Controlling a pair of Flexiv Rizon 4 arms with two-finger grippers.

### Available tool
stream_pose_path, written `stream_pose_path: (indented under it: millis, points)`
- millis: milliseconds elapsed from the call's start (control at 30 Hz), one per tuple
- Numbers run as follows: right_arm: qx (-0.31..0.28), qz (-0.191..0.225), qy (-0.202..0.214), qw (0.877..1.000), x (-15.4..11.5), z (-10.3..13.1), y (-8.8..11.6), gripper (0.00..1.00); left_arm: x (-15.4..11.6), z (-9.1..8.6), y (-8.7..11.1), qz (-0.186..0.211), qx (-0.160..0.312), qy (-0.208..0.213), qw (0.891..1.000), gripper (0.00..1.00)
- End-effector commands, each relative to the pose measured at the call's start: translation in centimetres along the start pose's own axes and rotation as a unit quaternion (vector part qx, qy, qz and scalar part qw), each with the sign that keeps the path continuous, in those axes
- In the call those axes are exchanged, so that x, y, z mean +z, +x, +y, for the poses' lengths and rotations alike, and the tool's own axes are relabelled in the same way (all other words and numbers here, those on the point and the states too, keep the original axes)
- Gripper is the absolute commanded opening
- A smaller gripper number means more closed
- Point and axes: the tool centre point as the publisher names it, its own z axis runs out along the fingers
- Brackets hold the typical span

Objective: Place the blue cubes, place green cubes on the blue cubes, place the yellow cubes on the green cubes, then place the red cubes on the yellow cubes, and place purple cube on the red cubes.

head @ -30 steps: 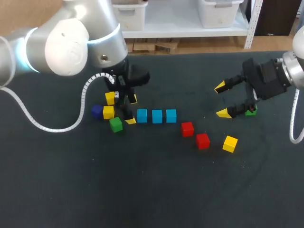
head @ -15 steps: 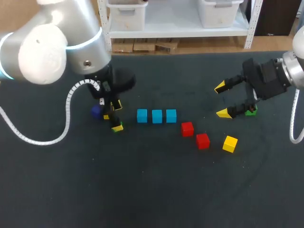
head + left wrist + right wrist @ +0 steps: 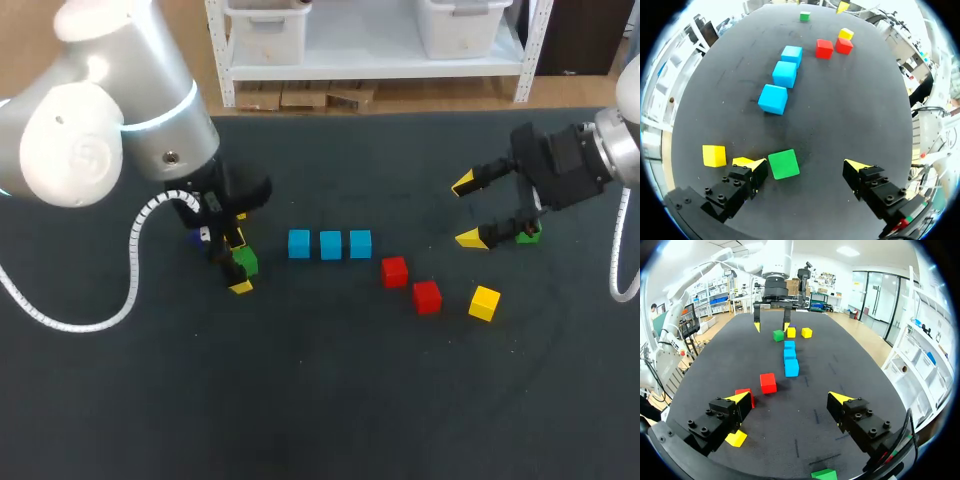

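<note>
No text, label, number or sign is legible in any view. Faces of the blue cubes [image 3: 330, 244], red cubes [image 3: 394, 271] and green cube [image 3: 784, 164] show plain colour only. The surface [image 3: 320, 400] is uniformly dark.

Landmark: row of blue cubes [image 3: 330, 244], small gaps between them.
- Off its left end: green cube [image 3: 784, 164] between the spread fingers of the left gripper [image 3: 806, 166], just beside one finger, bare mat [image 3: 330, 380] up to the other. Yellow cube [image 3: 714, 155] outside that finger.
- Off its right end, stepping toward the table front: first red cube [image 3: 394, 271], second red cube [image 3: 427, 297], second yellow cube [image 3: 484, 302], with gaps between.
- Well right: right gripper [image 3: 470, 210], fingers spread; second green cube [image 3: 528, 237] beside it.
- In front of the row: bare mat.
</note>
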Motion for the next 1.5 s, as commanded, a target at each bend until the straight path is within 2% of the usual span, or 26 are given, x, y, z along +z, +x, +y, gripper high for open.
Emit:
stream_pose_path:
  millis: [33,200,567,767,900,967,1000,1133,1200,1267,1333,1500]
  points:
    - [-0.001,-0.001,0.0,1.0,0.1,-0.1,0.1,1.0,-0.1,-0.1,0.7,-0.001,-0.026,-0.005,1.0,1.0]
    - [-0.001,-0.001,0.0,1.0,0.1,-0.1,0.1,1.0,0.0,0.1,1.4,-0.003,-0.055,-0.003,0.998,1.0]
    - [-0.001,-0.001,0.0,1.0,0.1,-0.1,0.1,1.0,0.5,0.9,1.2,-0.004,-0.066,0.001,0.998,1.0]
    - [-0.001,-0.001,0.0,1.0,0.1,-0.1,0.1,1.0,0.6,1.2,0.3,-0.008,-0.063,0.001,0.998,0.87]
    - [-0.001,-0.001,0.0,1.0,0.1,-0.1,0.1,1.0,0.6,1.3,0.0,-0.009,-0.064,0.002,0.998,0.71]
    - [-0.001,-0.001,0.0,1.0,0.1,-0.1,0.1,1.0,0.6,1.3,-0.1,-0.008,-0.067,0.003,0.998,0.54]
    - [-0.001,-0.001,0.0,1.0,0.1,-0.1,0.1,1.0,0.7,1.3,-0.1,-0.007,-0.068,0.003,0.998,0.49]
    - [-0.001,-0.001,0.0,1.0,0.1,-0.1,0.1,1.0,0.9,1.4,0.0,-0.003,-0.072,0.007,0.997,0.4]
    - [-0.001,-0.001,0.0,1.0,0.1,-0.1,0.1,1.0,1.0,1.4,0.1,-0.003,-0.072,0.007,0.997,0.31]
    - [-0.001,-0.001,0.0,1.0,0.1,-0.1,0.1,1.0,1.0,1.4,0.1,-0.002,-0.072,0.008,0.997,0.2]
    - [-0.001,-0.001,0.0,1.0,0.1,-0.1,0.1,1.0,0.8,1.4,0.0,-0.002,-0.069,0.007,0.998,0.0]
    - [-0.001,-0.001,0.0,1.0,0.1,-0.1,0.1,1.0,0.0,1.3,-0.4,0.004,-0.044,0.002,0.999,0.0]
